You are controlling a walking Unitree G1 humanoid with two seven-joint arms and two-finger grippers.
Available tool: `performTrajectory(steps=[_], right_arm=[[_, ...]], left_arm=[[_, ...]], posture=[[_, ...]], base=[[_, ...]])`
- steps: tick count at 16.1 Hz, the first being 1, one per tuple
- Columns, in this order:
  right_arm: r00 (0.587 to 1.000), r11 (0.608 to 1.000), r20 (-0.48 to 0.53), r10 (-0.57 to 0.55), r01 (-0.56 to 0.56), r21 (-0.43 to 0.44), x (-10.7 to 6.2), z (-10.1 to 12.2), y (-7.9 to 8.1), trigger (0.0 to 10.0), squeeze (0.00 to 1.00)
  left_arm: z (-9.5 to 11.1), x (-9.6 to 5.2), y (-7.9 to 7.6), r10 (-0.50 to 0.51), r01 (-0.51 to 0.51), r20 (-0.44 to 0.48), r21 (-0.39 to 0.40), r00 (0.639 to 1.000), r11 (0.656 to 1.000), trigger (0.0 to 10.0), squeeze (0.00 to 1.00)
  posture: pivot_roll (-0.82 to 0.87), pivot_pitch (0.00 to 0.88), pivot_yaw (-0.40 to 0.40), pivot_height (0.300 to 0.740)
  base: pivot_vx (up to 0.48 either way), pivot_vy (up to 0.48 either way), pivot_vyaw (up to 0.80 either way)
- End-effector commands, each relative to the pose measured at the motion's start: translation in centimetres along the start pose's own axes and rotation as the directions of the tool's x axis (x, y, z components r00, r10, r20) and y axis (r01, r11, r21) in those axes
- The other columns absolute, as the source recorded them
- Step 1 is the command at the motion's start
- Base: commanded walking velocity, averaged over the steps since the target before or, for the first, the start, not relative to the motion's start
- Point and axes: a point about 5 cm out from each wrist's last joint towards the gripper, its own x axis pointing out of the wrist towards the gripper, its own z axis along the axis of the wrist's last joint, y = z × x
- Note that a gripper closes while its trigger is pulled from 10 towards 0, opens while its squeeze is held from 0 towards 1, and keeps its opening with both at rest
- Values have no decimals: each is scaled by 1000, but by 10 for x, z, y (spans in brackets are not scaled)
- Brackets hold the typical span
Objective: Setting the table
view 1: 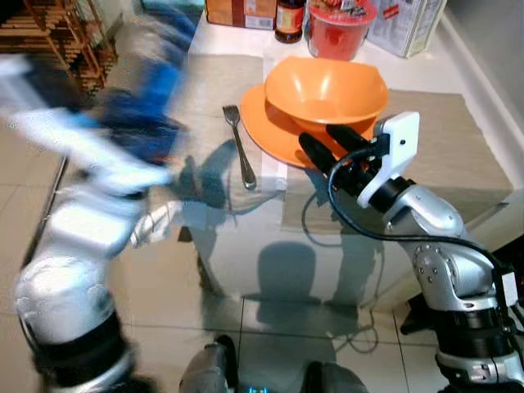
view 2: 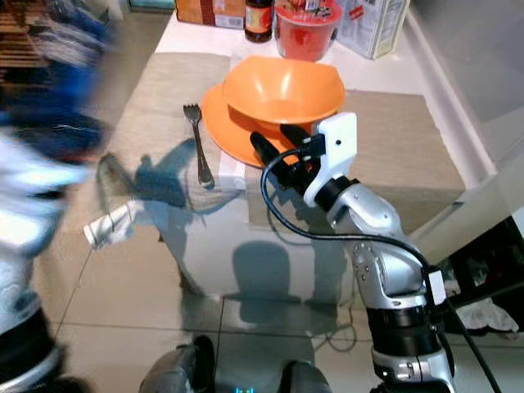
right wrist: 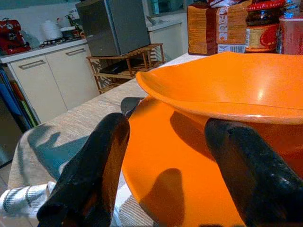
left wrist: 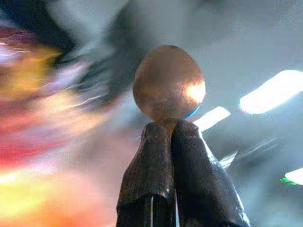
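While the left arm sweeps up in a blur on the robot's left, its left gripper (left wrist: 171, 142) has both black fingers pinched together on the neck of a small shiny metal spoon (left wrist: 169, 82), bowl outermost, so the risk I'd worry about first is the spoon slipping or flicking free from such a narrow hold during a fast swing.

Nearer the table edge, the right gripper (view 1: 332, 142) sits with its fingers spread apart, empty, tips at the near rim of the flat round orange plastic plate (view 1: 266, 131). A nudge forward there could shove the plate and the deep orange plastic bowl (view 1: 326, 90) resting on it across the beige woven cloth (view 1: 442, 139).

The steel fork (view 1: 240, 146) lies just left of the plate, prongs away from the robot. It could get knocked if the spoon comes down on that side.

Farther back stand a red tub (view 1: 339, 28), a dark glass jar (view 1: 289, 20) and cardboard boxes (view 1: 407, 23), crowding the far edge.
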Motion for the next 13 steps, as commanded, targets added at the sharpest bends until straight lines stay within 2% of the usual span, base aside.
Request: performTrajectory(steps=[1,2,3,6,9,11,13], right_arm=[[1000,1000,25,12,-11,-25,2,5,0,10000,0],[1000,1000,24,13,-12,-26,3,5,0,10000,0],[999,999,32,25,-24,-23,3,6,-1,10000,0],[996,997,60,72,-72,-7,4,9,1,10000,0],[971,975,115,210,-217,46,2,15,12,10000,0],[951,954,135,277,-289,79,-2,16,18,10000,0],[913,916,214,347,-379,132,-8,25,24,10000,0]], left_arm=[[-14,-2,8,84,-75,-61,140,995,987,10000,0],[-17,-3,8,82,-68,-75,173,994,983,10000,0],[-19,-11,-8,-1,5,-43,79,999,997,10000,0],[-22,-14,-20,-79,80,-17,40,997,996,10000,0],[-23,-16,-38,-232,234,41,-33,972,972,10000,0],[-23,-18,-40,-256,258,54,-49,965,965,10000,0],[-19,-19,-39,-251,256,87,-50,964,965,10000,0]], posture=[[-80,146,18,740],[-80,145,18,740],[-82,135,16,740],[-81,125,11,740],[-79,114,6,740],[-80,113,5,740],[-84,112,3,740]], base=[[0,-454,0],[0,-454,0],[0,-454,0],[0,-456,0],[0,-458,0],[0,-458,0],[0,-461,0]])
